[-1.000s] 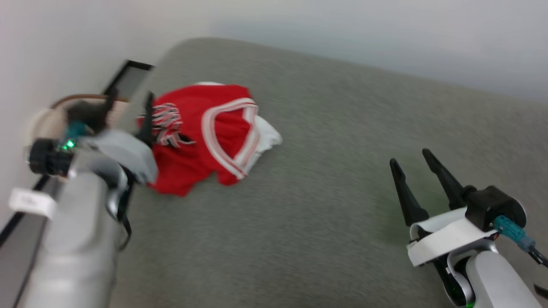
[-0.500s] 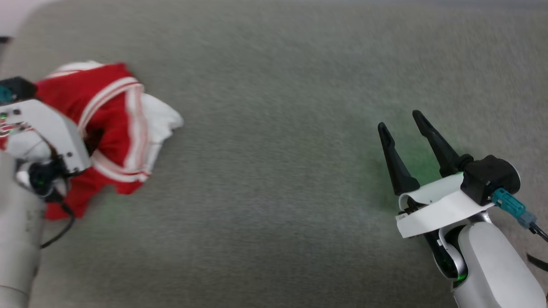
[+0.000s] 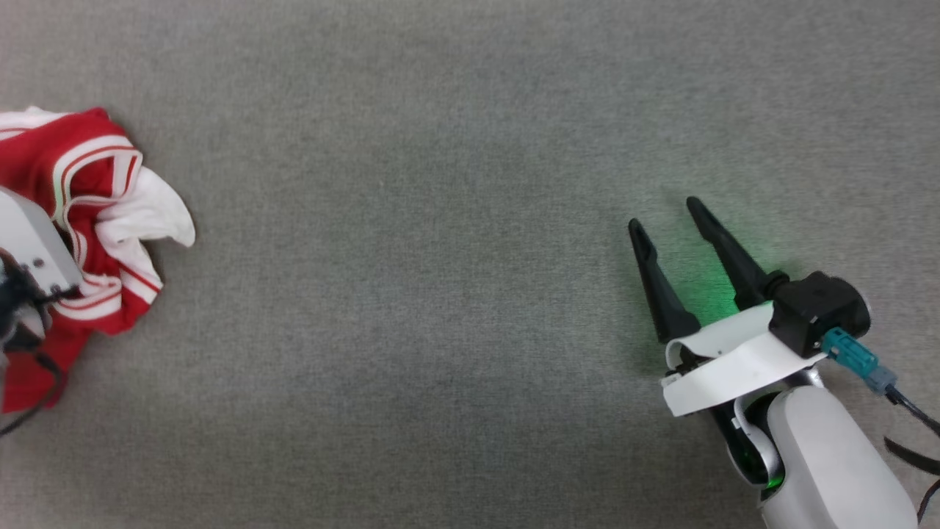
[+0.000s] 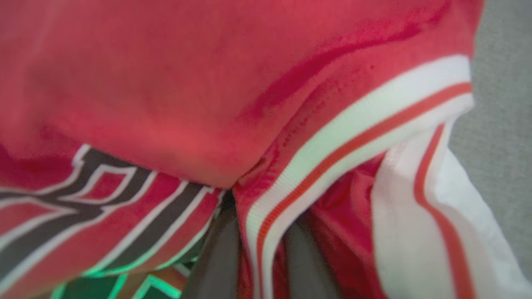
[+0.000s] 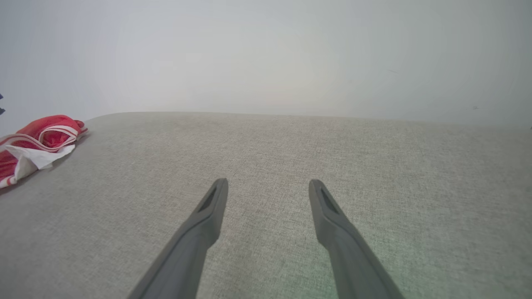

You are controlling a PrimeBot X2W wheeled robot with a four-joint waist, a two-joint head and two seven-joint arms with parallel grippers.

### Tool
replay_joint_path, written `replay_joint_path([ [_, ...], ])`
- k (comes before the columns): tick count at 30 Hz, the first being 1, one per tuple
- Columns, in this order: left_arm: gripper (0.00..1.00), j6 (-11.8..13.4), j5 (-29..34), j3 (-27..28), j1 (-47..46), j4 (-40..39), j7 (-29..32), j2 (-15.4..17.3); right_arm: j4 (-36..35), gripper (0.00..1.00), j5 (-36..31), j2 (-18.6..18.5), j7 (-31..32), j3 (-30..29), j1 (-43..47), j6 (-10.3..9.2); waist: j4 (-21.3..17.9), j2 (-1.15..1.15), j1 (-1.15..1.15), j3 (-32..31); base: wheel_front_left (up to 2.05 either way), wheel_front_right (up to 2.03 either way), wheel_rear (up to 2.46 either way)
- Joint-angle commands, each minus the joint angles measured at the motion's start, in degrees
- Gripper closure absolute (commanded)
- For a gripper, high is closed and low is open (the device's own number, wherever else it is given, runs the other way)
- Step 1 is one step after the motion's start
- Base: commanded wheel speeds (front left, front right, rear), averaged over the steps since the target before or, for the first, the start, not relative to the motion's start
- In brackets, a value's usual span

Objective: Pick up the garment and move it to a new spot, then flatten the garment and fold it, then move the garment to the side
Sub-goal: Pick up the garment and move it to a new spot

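The red basketball jersey (image 3: 95, 213) lies bunched in a heap at the far left edge of the head view, on the grey fabric-covered worktop (image 3: 440, 294), and the frame cuts part of it off. A flap of its white inner side is turned out toward the middle of the worktop. Loops of white-and-red striped trim (image 3: 88, 158) cross the red cloth. The pale grey housing of the left arm (image 3: 29, 253) sits over the left part of the heap and hides some of it.

In the left wrist view the left gripper (image 4: 262, 236) is buried in the jersey (image 4: 199, 83). Its two dark fingers (image 4: 216, 261) stand close together, clamped on a fold of the striped trim that runs down between them (the tips themselves are covered by fabric). To their left run black, white-outlined printed shapes (image 4: 104, 199), too close to read, and green light tints the lowest ones.

The right gripper (image 3: 662, 213) is well apart from the jersey, at the lower right of the head view. Its fingers are spread wide and point up and slightly left. A green glow (image 3: 709, 290) falls on the worktop just beside them. The right wrist view shows those fingers (image 5: 199, 236) apart over the worktop. There the jersey (image 5: 39, 139) is small at the far left edge, near the worktop's far border, with a pale wall (image 5: 266, 54) behind.
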Motion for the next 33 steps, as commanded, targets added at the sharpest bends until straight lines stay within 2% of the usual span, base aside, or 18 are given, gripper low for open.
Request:
replay_joint_path([
  [1,1.00,-0.29,1.15,-3.15,4.58,1.48,-1.26,-4.51,0.36,0.00,0.59,0.41,-0.03,-0.09,0.80,-0.07,0.40,0.00,0.00,-3.30,0.00,0.00,0.00],
  [2,1.00,-0.29,1.15,-3.15,4.58,1.48,-1.26,-4.51,0.36,0.00,0.59,0.41,-0.03,-0.09,0.80,-0.07,0.40,0.00,0.00,-3.30,0.00,0.00,0.00],
  [3,1.00,-0.29,2.56,-4.03,2.91,0.39,-5.87,-2.68,0.73,0.00,0.67,0.66,-0.03,-1.09,1.56,-0.06,0.76,0.00,0.00,-5.33,0.00,0.00,0.00],
  [8,1.00,-0.19,4.72,-7.87,-0.56,-3.72,-14.23,-0.89,2.14,0.00,0.90,1.84,-0.03,-2.47,4.14,-0.06,1.06,0.00,0.00,-10.78,0.00,0.00,0.00],
  [11,1.00,-0.10,4.86,-10.03,-1.14,-6.58,-15.67,-0.95,2.40,0.00,1.08,2.35,-0.04,-2.93,5.28,-0.07,0.67,0.00,0.00,-12.48,0.00,0.00,0.00],
  [15,1.00,-0.12,2.69,-18.07,-2.10,-17.21,-17.15,-2.54,2.66,0.00,1.40,3.71,-0.03,-3.68,7.34,-0.06,-2.04,0.00,0.00,-15.36,0.00,0.00,0.00],
  [17,1.00,-0.12,1.95,-19.93,-2.38,-19.63,-17.03,-2.76,2.63,0.00,1.51,3.93,-0.03,-3.87,7.87,-0.06,-2.75,0.00,0.00,-15.78,0.00,0.00,0.00],
  [23,1.00,-0.12,-1.72,-30.77,-5.94,-32.14,-16.92,-4.13,2.27,0.00,2.28,5.30,-0.03,-5.01,8.92,-0.06,-9.46,0.00,0.00,-15.44,0.00,0.00,0.00],
  [26,1.00,-0.12,-3.57,-34.22,-8.55,-35.14,-18.63,-6.03,1.93,0.00,2.96,5.73,-0.03,-5.50,8.59,-0.06,-13.83,0.00,0.00,-14.22,0.00,0.00,0.00],
  [29,1.00,-0.12,-5.62,-40.04,-12.06,-38.45,-20.65,-8.26,1.45,0.00,3.94,6.10,-0.03,-6.12,7.77,-0.06,-18.36,0.00,0.00,-12.51,0.00,0.00,0.00],
  [33,1.00,-0.09,-8.07,-47.90,-15.81,-38.58,-25.35,-9.08,0.85,0.00,7.21,6.29,-0.03,-6.50,7.30,-0.06,-24.31,0.00,0.00,-10.45,0.00,0.00,0.00],
])
